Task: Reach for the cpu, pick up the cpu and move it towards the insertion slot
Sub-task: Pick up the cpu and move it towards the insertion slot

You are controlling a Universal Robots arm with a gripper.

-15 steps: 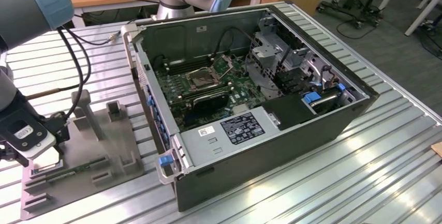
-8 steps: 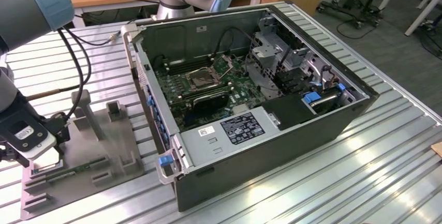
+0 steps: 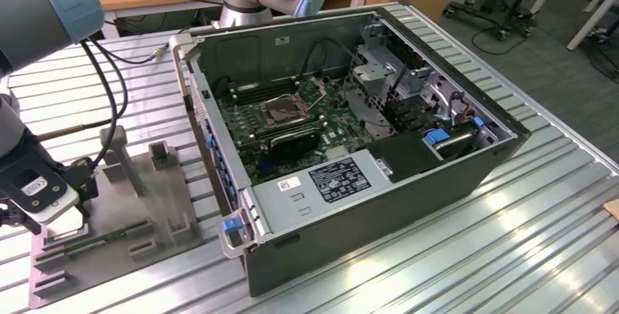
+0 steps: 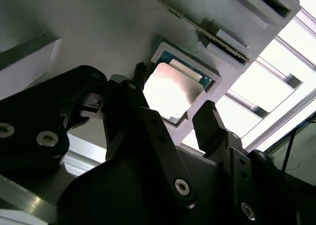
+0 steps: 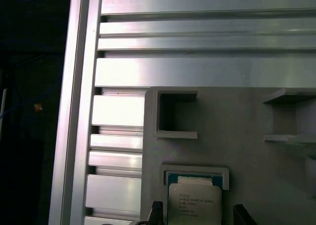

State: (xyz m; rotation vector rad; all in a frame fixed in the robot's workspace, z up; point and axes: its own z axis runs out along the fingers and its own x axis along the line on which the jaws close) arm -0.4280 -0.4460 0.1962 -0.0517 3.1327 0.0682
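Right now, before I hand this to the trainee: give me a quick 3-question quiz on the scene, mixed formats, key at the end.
1. True or false: the cpu already sits in the insertion slot.
2. Where does the cpu lie? A) in a recess of the grey fixture; B) inside the computer case; C) on the bare table slats.
3. Fill in: the gripper has its fingers ___, one on each side of the cpu.
Key: 1 false; 2 A; 3 open.
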